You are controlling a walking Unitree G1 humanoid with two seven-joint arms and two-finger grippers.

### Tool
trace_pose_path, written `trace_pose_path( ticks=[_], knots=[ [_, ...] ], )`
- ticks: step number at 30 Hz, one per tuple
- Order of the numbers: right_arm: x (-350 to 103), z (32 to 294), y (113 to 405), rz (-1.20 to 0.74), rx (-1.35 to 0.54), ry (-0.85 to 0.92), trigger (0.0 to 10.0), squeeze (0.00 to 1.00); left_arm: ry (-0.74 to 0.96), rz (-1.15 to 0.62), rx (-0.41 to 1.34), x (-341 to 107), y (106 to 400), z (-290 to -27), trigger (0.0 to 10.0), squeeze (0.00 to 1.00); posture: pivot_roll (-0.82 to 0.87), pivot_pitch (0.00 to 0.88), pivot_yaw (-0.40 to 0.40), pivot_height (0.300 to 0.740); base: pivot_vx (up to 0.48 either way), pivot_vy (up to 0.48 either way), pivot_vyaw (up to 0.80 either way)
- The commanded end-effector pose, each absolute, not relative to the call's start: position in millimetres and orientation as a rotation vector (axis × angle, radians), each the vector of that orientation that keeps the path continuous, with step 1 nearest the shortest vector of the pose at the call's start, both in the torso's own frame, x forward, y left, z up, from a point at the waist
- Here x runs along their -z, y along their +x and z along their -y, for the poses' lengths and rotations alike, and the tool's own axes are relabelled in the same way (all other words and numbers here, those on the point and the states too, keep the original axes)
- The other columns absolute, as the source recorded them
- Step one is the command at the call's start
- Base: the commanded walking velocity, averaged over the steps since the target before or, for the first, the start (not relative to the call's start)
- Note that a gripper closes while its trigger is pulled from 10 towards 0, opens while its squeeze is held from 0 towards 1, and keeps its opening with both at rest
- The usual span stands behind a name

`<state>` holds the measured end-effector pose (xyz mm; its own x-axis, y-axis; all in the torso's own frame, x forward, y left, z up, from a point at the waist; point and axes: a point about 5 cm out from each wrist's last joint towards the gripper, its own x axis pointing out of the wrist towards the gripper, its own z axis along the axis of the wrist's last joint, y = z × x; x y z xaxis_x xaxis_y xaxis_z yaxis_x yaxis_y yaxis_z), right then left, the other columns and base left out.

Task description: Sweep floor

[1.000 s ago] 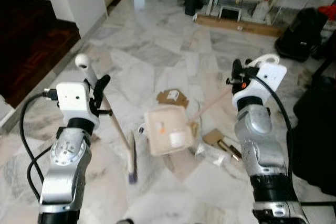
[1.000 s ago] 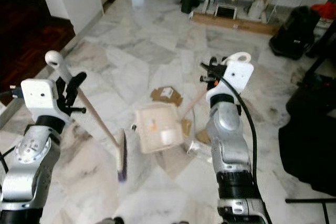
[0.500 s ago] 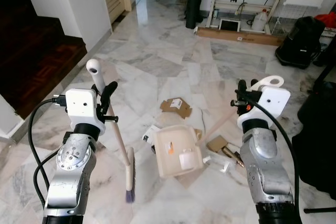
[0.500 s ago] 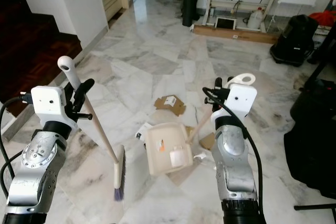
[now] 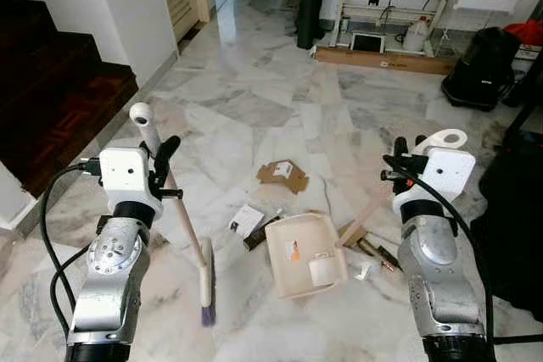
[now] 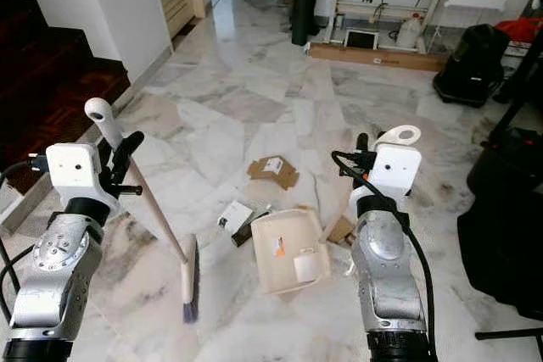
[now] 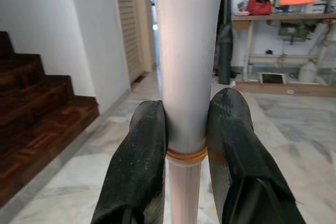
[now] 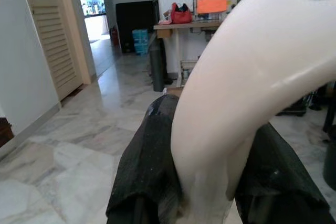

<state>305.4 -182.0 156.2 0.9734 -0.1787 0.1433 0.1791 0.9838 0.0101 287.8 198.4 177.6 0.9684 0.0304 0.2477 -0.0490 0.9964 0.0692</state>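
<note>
The left gripper (image 7: 186,145) is clamped on the white grip of a broom (image 5: 182,219), whose wooden stick slants down to bristles resting on the marble floor (image 5: 254,99) just left of the litter. The right gripper (image 8: 207,171) is closed around the white handle of a cream dustpan (image 5: 305,252), which lies on the floor among cardboard scraps (image 5: 283,174), a paper card (image 5: 247,219) and wrappers
</note>
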Motion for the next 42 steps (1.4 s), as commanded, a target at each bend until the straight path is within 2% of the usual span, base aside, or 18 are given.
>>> trace_pose_path(
  ticks=[1, 8, 24, 36, 42],
  knots=[
    [-175, 183, 308, 0.235, 0.177, 0.005, 10.0, 0.0, 0.11, 0.3, -0.083, -186, 287, -207, 10.0, 0.0, -0.08, 0.0, 0.011, 0.74, 0.0, 0.0, 0.0],
    [-176, 187, 309, 0.239, 0.182, 0.008, 10.0, 0.0, 0.116, 0.309, -0.094, -189, 290, -210, 10.0, 0.0, -0.08, 0.0, 0.021, 0.74, 0.0, 0.0, 0.0],
    [-165, 179, 301, 0.197, 0.191, 0.065, 10.0, 0.0, 0.124, 0.283, -0.071, -184, 291, -205, 10.0, 0.0, -0.08, 0.0, 0.035, 0.74, 0.0, 0.0, 0.58],
    [-161, 174, 300, 0.179, 0.194, 0.083, 10.0, 0.0, 0.136, 0.254, -0.076, -175, 279, -202, 10.0, 0.0, -0.07, 0.0, 0.051, 0.74, 0.0, 0.0, 0.56],
    [-165, 163, 298, 0.188, 0.168, 0.083, 10.0, 0.0, 0.14, 0.242, -0.083, -173, 281, -207, 10.0, 0.0, -0.08, 0.0, 0.048, 0.74, 0.0, 0.0, 0.76]
  ],
)
